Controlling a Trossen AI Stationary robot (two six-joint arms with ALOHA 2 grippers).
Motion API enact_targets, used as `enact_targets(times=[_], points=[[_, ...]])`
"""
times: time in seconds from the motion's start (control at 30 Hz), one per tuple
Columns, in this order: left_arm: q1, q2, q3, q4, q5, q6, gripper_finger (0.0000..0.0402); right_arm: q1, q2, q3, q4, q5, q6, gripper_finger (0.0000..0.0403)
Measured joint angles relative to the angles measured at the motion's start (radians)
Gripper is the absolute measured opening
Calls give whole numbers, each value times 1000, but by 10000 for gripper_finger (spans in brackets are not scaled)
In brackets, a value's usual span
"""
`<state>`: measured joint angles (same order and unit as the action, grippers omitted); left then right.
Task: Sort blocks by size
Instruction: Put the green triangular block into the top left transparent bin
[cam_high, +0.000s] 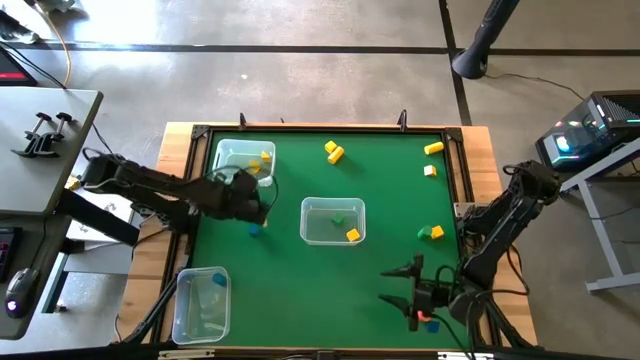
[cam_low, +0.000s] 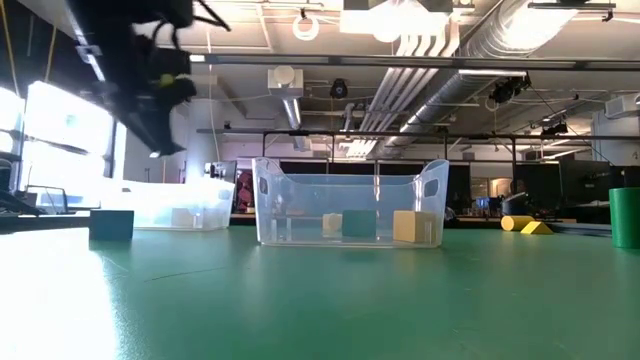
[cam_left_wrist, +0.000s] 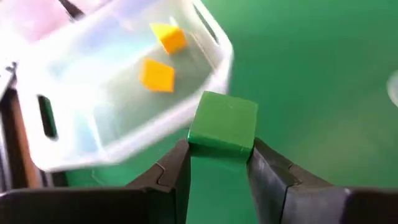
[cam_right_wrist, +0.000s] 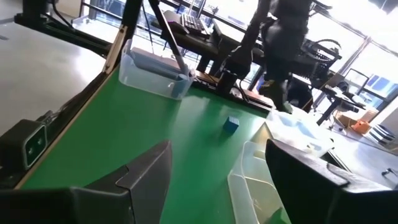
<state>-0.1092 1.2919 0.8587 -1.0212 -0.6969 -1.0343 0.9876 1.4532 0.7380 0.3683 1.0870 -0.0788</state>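
Note:
My left gripper (cam_high: 258, 205) is shut on a green block (cam_left_wrist: 222, 121), up off the green mat just on the near side of the far-left clear bin (cam_high: 243, 160), which holds yellow blocks (cam_left_wrist: 157, 74). In the low view my left gripper (cam_low: 165, 80) hangs high at the left. My right gripper (cam_high: 405, 285) is open and empty near the table's near right corner; it also shows in the right wrist view (cam_right_wrist: 217, 168). A blue block (cam_high: 254, 230) lies on the mat close to my left gripper. Several yellow and green blocks (cam_high: 333, 152) lie loose on the mat. My left gripper pinches the green block by two opposite sides (cam_left_wrist: 194, 134) between its two fingers. The block's top and front stick out past the fingertips. The block is lifted clear of the mat, next to the far-left bin's near wall.
A middle clear bin (cam_high: 333, 220) holds a green and a yellow block. A near-left clear bin (cam_high: 200, 303) holds a blue block. Loose blocks lie at the far right (cam_high: 433, 148) and at the right (cam_high: 432, 232). A red block (cam_high: 425, 318) lies by my right gripper.

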Motion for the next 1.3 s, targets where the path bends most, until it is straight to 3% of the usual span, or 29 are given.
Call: enact_targets(times=[0.33,0.5,0.67,0.87,1.3], points=[[382,0,4,40,75,310,106,-13,0,0,-14,-42,53,256],[495,-1,-21,163,215,442,108,-13,0,0,-15,-44,54,256],[548,0,-95,298,298,525,109,-13,0,0,-20,-44,69,256],[579,0,-142,384,307,550,115,-13,0,0,-20,-43,80,256],[594,0,-143,422,318,550,198,-26,0,0,-25,-47,88,256]])
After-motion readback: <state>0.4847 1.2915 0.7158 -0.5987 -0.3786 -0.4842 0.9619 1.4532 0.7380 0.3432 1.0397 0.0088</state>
